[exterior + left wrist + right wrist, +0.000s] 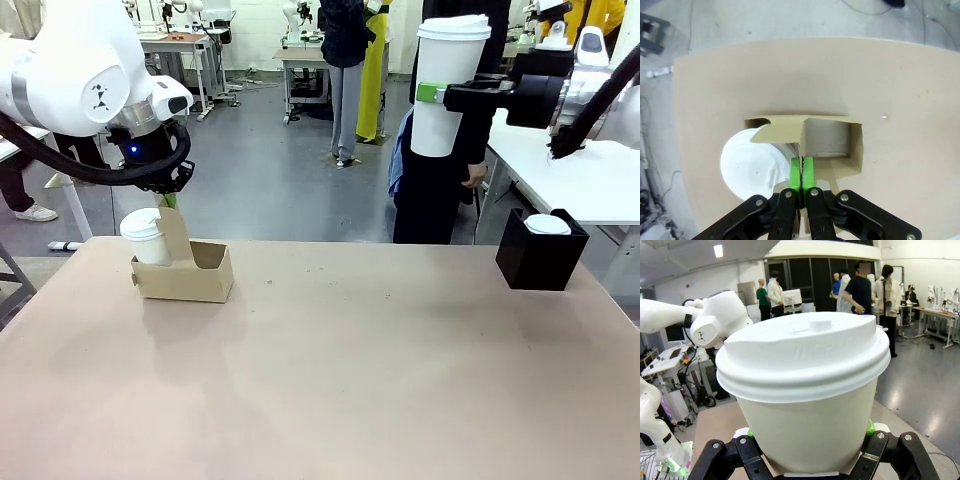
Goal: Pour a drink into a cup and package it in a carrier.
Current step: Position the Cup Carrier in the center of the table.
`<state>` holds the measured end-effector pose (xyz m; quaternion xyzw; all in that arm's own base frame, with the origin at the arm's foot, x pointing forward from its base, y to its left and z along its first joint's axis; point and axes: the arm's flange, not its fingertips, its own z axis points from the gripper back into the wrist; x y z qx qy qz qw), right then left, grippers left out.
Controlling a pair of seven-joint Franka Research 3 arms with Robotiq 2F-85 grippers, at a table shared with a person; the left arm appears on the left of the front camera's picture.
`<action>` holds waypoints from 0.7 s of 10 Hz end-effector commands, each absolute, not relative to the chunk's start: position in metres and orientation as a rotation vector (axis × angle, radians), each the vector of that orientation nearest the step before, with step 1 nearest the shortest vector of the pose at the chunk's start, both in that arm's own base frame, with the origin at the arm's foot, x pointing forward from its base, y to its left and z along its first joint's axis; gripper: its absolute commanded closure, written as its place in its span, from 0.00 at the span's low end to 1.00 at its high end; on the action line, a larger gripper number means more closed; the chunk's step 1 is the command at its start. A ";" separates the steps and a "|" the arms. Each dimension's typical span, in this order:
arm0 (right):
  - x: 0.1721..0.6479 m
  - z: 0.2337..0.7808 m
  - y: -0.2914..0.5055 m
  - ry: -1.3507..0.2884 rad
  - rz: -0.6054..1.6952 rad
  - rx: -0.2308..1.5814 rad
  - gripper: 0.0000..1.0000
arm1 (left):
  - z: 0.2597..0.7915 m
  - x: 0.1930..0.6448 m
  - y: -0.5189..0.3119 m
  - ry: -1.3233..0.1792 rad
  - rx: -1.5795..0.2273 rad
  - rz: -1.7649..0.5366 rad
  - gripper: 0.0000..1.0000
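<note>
The brown cardboard carrier stands on the table at the left, and a lidded white cup sits in its left pocket. My left gripper comes down from above, shut on the carrier's upright handle panel. In the left wrist view the left gripper has its green pads pinched on that panel, between the cup's lid and the empty pocket of the carrier. High at the right, my right gripper is shut on a second tall lidded cup, held upright in the air. The drink is hidden.
A black box with a white lid on top stands at the table's far right. A person in dark clothes stands just beyond the far edge, behind the raised cup. A white table lies behind the box.
</note>
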<state>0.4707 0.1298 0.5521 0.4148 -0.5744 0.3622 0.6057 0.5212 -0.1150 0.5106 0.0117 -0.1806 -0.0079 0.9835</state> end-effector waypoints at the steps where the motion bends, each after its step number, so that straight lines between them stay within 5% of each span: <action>1: 0.470 0.555 0.131 -1.346 0.847 0.949 0.19 | 0.549 0.502 -0.150 -0.366 0.049 0.008 0.98; 7: 0.470 0.555 0.131 -1.346 0.847 0.949 0.19 | 0.597 0.399 -0.306 -0.422 -0.003 0.088 0.98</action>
